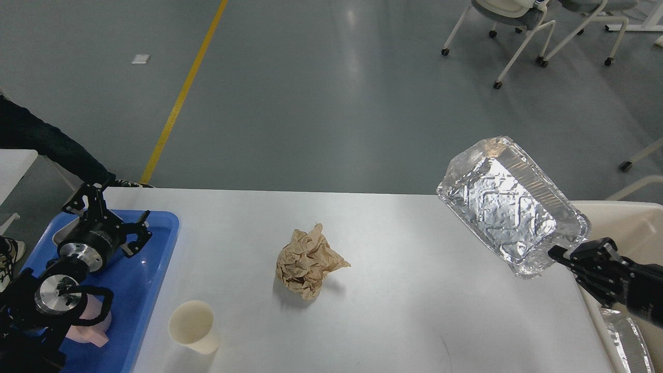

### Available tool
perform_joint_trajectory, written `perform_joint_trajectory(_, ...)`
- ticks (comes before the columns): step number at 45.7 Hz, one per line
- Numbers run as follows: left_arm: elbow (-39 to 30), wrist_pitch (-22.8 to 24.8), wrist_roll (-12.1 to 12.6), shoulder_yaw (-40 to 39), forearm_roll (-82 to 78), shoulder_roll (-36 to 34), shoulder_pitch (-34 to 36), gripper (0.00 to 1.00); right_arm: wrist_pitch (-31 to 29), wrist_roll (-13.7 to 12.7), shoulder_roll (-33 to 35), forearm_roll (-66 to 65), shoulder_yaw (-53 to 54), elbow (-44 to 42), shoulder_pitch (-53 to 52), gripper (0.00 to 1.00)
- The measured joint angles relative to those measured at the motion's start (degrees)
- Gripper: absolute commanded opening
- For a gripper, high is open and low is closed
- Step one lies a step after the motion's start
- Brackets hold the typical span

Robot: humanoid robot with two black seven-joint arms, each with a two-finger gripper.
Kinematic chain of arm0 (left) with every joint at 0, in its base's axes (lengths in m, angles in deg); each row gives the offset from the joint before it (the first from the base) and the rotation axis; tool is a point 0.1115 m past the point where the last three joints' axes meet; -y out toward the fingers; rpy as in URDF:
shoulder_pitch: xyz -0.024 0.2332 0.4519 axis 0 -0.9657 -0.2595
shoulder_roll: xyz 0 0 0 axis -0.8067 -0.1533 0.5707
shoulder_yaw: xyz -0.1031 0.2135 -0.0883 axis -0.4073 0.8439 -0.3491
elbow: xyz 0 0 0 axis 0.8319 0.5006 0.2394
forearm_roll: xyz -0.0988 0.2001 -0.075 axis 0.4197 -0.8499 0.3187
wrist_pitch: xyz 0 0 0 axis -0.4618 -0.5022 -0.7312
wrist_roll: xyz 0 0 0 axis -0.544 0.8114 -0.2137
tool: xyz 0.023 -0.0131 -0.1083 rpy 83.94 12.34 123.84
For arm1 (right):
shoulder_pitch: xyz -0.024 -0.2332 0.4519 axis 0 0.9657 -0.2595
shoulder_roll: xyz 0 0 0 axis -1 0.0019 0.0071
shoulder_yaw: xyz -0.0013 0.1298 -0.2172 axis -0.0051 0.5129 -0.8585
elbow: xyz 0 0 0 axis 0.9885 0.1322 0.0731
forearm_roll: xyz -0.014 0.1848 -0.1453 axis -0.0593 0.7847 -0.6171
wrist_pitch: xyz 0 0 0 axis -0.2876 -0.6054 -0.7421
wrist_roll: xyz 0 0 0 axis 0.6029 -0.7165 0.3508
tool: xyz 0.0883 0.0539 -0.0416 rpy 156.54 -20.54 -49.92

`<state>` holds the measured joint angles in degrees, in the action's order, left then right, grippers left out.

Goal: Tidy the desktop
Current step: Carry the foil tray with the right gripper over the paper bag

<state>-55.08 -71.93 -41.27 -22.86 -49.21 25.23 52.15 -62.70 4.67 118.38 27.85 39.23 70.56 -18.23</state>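
The desktop spans the near and middle view; broad bare white is left at near right and along the far edge. Near the front, a paper cup stands beside the blue tray, where something pink lies. Mid-table, a crumpled brown paper sits alone. The left gripper is held open over the tray, empty. The right gripper is clamped on a foil container, lifted and tilted over the right edge, above a cream bin. Chairs are noted far behind.

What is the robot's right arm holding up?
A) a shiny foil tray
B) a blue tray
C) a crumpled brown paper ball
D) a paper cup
A: the right gripper pinches the edge of the foil tray, tilted in the air over the desktop's right end.
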Motion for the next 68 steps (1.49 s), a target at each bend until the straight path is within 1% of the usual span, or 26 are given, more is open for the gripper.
perform_joint_trajectory(5,0.0,0.0,0.0,-0.01,0.0,-0.12,-0.01,0.97,-0.26,0.01,-1.66,-4.07,-0.07,-1.29,-1.36,0.0)
perform_joint_trajectory(9,0.0,0.0,0.0,-0.03,0.0,-0.12,-0.01,0.97,-1.75,0.01,-3.63,-7.1,-0.11,-2.42,-2.48,0.0)
perform_joint_trajectory(17,0.0,-0.11,0.05,0.09,0.0,-0.17,0.28,0.97,-10.7,-0.72,-9.97,-15.78,-0.49,-6.13,-7.68,0.0)
perform_joint_trajectory(24,0.0,-0.14,0.1,0.11,0.0,-1.28,0.34,0.97,-15.31,-1.79,-16.32,-20.33,-5.03,-10.25,-14.38,0.0)
perform_joint_trajectory(28,-0.03,-0.44,0.11,0.12,0.0,-1.65,0.31,0.97,-17.13,-1.81,-20.28,-20.92,-9.94,-13.93,-19.7,0.0)
perform_joint_trajectory(37,-0.55,-1.08,0.09,0.13,0.0,-2.24,-0.31,0.97,-18.75,-1.16,-28.42,-20.88,-20.5,-22.29,-30.02,0.0)
perform_joint_trajectory(47,-0.59,-1.08,-0.05,0.06,-0.03,-2.86,-0.44,0.97,-22.69,-1.35,-34.2,-20.67,-22.26,-30.13,-31.68,0.0)
perform_joint_trajectory(53,-0.57,-0.85,0.07,0.04,-0.07,-3.03,-0.1,0.97,-28.91,-1.17,-37.01,-20.61,-22.52,-35.83,-33.97,0.0)
perform_joint_trajectory(59,-0.52,-0.49,0.1,0.14,-0.08,-3.04,-0.03,0.97,-32.84,-1.13,-38.92,-20.61,-23.84,-38.35,-37.17,0.0)
perform_joint_trajectory(68,-0.44,-0.16,0.1,0.27,-0.08,-3.0,0.04,0.97,-35.71,-1.12,-41.17,-20.29,-26.57,-39.08,-39.76,0.0)
